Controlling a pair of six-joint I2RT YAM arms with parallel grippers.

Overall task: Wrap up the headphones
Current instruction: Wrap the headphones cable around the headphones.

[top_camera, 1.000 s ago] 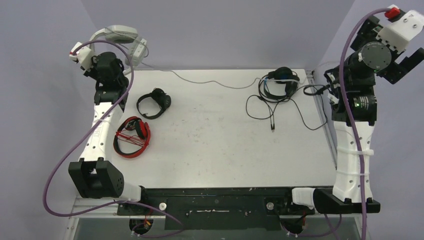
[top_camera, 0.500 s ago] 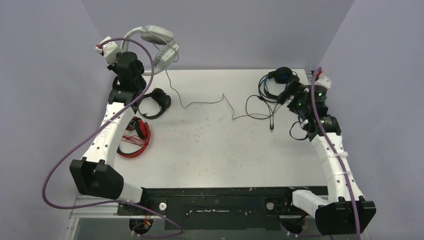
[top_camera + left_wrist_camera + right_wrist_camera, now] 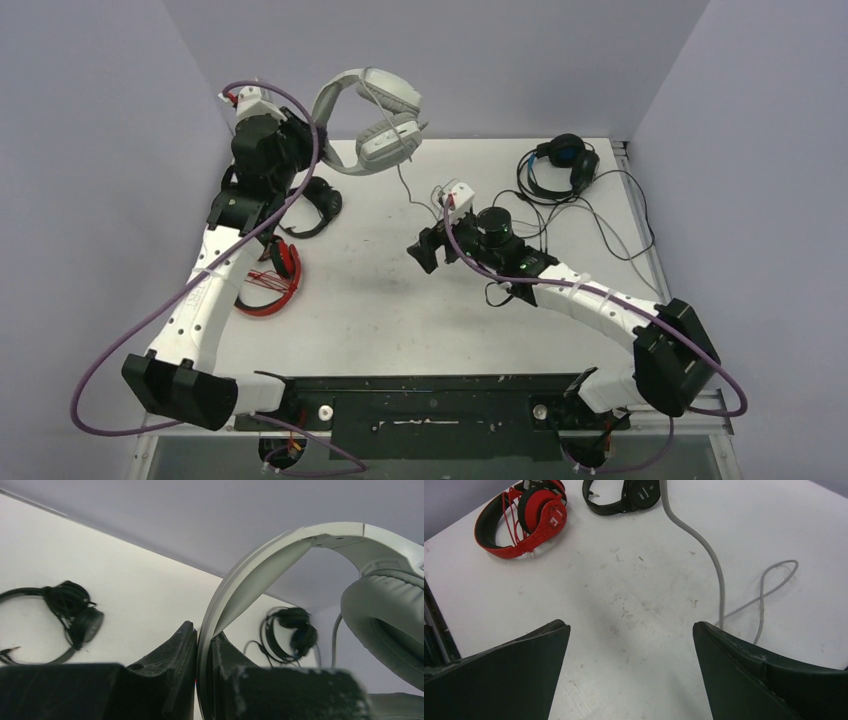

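A: Entry one, white-grey headset (image 3: 375,120). Whereabouts?

B: Lifted clear of the table (image 3: 380,320), above its far-left part. Pinched at the headband by the left gripper (image 3: 305,135); in the left wrist view, clamped tight on the band's thin edge (image 3: 202,645), ear cushion hanging at right.

A: And its grey cable (image 3: 405,185)?

B: Hangs from the ear cups down to the table, then lies in a loose loop (image 3: 769,587) just beside one finger of the right gripper (image 3: 631,630).

A: Right gripper (image 3: 422,250), condition?

B: Spread wide, gripping nothing. Low over mid-table, pointed toward the left side.

A: Entry two, red-and-black headset (image 3: 265,275)?

B: Flat on the table at left, close beside the left arm. Appears top left in the right wrist view (image 3: 521,522).

A: Entry three, small black headset (image 3: 310,205)?

B: Also flat on the table, just beyond the red one and near it. Not touching.

A: Entry four, black-and-blue headset (image 3: 560,165)?

B: Far-right corner of the table, with thin black cable strewn in loops around it. Well apart from the other three.
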